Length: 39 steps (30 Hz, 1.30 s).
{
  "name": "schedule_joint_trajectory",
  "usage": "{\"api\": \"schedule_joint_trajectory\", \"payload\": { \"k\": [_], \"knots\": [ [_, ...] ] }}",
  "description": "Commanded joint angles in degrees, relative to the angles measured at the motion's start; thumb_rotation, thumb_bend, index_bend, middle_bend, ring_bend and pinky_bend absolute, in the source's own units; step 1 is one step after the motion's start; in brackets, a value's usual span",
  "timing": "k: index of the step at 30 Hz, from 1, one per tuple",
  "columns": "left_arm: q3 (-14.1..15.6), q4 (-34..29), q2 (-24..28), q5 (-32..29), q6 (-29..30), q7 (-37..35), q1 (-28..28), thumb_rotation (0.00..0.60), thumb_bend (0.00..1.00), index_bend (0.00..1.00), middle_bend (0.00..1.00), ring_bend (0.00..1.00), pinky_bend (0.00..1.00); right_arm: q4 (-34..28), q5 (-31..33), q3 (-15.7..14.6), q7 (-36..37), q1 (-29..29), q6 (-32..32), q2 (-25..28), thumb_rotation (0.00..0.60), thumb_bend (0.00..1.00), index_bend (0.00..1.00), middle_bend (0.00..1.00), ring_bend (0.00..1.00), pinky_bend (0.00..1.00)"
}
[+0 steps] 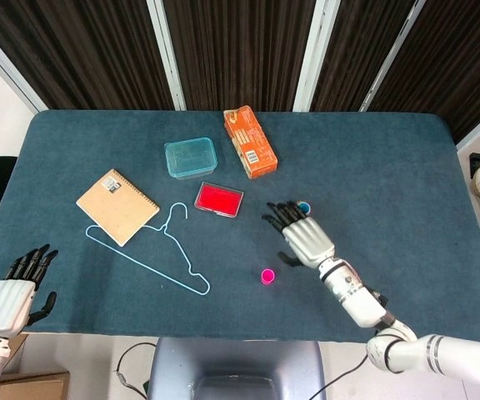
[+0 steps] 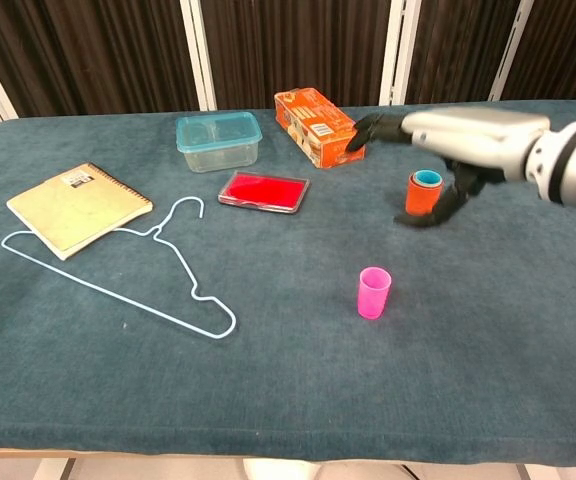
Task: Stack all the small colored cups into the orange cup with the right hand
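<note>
A: Dark curtains, blue table (image 2: 528, 330). The right hand (image 1: 301, 236)?

B: Empty, partly open, above the table. Beside it the orange cup (image 2: 423, 196) holds the blue cup (image 2: 427, 178). The pink cup (image 2: 374, 292) stands apart, nearer the front edge.

A: Left hand (image 1: 11, 297)?

B: Open, off the table's corner.

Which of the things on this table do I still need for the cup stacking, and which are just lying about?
For the job:
orange cup
blue cup nested in it
pink cup, standing alone
right hand, holding nothing

Lying about:
clothes hanger
notebook
clear food container
red flat case
orange box
left hand, idle at the table edge
</note>
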Motion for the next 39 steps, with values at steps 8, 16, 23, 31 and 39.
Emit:
{"api": "schedule_joint_trajectory", "payload": {
  "k": [8,16,23,31,39],
  "knots": [
    [0.2,0.1,0.5,0.8,1.1,-1.2,0.5,0.6,0.45,0.0,0.0,0.0,0.13,-1.0,-2.3,-5.6,-3.3,-1.2,-2.4,-0.9,0.6,0.44,0.34,0.0,0.0,0.0],
    [0.1,0.2,0.7,0.8,1.1,-1.8,0.5,0.6,0.45,0.0,0.0,0.0,0.13,2.3,0.4,-4.8,-5.1,-0.2,-4.0,-4.4,0.6,0.44,0.45,0.0,0.0,0.0],
    [-0.1,0.2,1.0,0.5,0.8,-2.3,0.3,0.6,0.45,0.0,0.0,0.0,0.13,4.1,1.4,-4.2,-6.1,0.3,-3.8,-7.0,0.6,0.44,0.5,0.0,0.0,0.0],
    [-0.2,0.3,1.0,0.4,1.1,-2.4,0.4,0.6,0.45,0.0,0.0,0.0,0.13,4.8,3.0,-3.8,-7.8,0.2,-3.1,-8.1,0.6,0.44,0.6,0.03,0.0,0.0],
    [-0.3,0.2,1.0,0.3,0.9,-2.3,0.3,0.6,0.45,0.0,0.0,0.0,0.13,4.4,2.9,1.0,-5.2,-0.8,3.4,-8.1,0.6,0.45,0.63,0.04,0.0,0.0]
  ]
}}
